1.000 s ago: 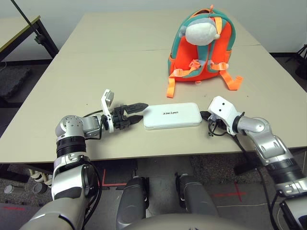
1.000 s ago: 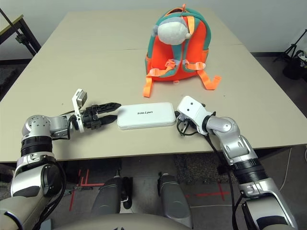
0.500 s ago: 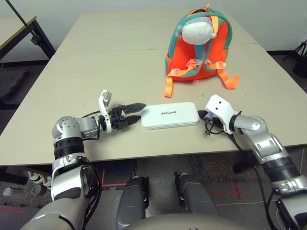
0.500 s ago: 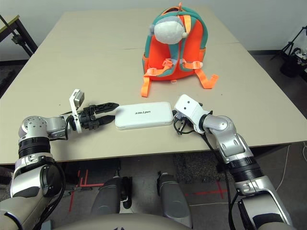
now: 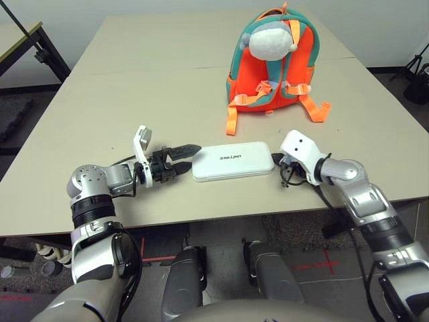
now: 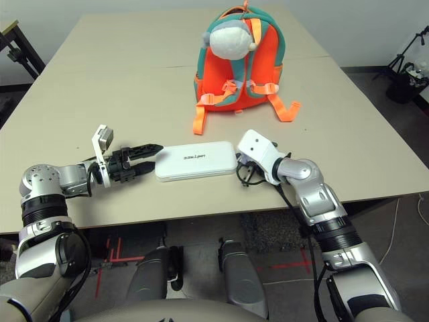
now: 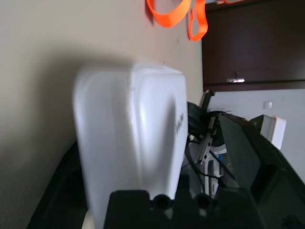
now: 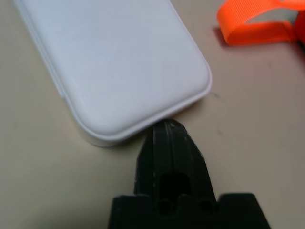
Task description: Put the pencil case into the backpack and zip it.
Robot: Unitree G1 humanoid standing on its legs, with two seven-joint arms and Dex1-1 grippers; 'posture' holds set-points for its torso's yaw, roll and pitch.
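While the white UNITREE pencil case [image 5: 232, 161] lies flat and closed on the desk [image 5: 154, 198], I have its two short ends bracketed by my grippers. Left gripper [image 5: 196, 159]: jaws spread wide at the case's left end, one to each side of it by the wrist view, nothing clamped. Right gripper [image 8: 167, 125]: jaws together, tips against or just beside the opposite end, holding nothing. Beyond both sets of jaws, well apart from them, the orange and teal child's backpack [image 5: 271, 67] stands upright, strap side towards me, grey-white plush charm [image 5: 270, 41] near its top.

Step in hand, my reading: pushing the case from the right so that the left can take its end. Next move: push that end further into the left jaws from the right, close, and check the grip before lifting. Risk: pushing unevenly could swivel the case. Packing and zipping remain to be done.
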